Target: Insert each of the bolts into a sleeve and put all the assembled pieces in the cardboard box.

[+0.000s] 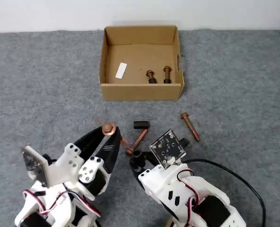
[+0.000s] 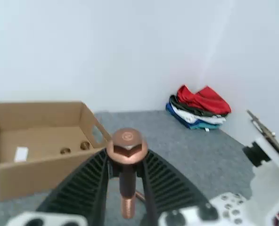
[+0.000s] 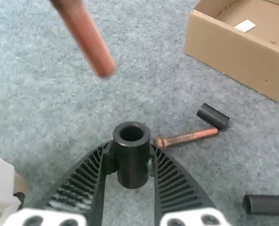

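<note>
Grey carpeted counter (image 1: 45,94): we count two sleeved bolts (image 1: 152,76) in the brown cardboard box (image 1: 141,92). Left fingers (image 2: 83,188) clamp a copper hex bolt (image 2: 125,155), right fingers (image 3: 177,183) a black cylindrical sleeve (image 3: 131,160); two loose bolts (image 1: 190,126) beyond await sleeves.

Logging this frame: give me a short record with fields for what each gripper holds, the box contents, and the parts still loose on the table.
left gripper: shut on held bolt, head up
right gripper: shut on held sleeve, open end showing
fit: held bolt not yet in held sleeve
cardboard box: two assembled pieces side by side, the second; a white label
loose bolts: two on the table, the second apart
loose sleeves: two, one close to a loose bolt's end, the other apart
</note>
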